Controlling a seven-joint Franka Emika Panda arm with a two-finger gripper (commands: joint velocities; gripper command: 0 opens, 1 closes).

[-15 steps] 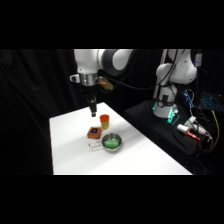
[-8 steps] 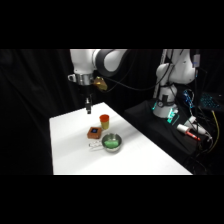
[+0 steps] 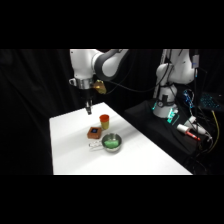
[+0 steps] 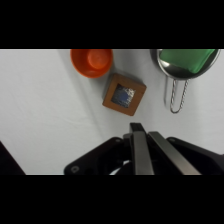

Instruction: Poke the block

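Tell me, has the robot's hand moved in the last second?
Yes. In the side view the hand has drifted left and slightly up, away from the orange cup, toward the table's far-left corner.

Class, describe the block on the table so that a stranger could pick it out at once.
On the white table, three things cluster near the middle. The block lies between the orange cup and the metal pan. It alone is flat and square, orange with a dark blue square on top.
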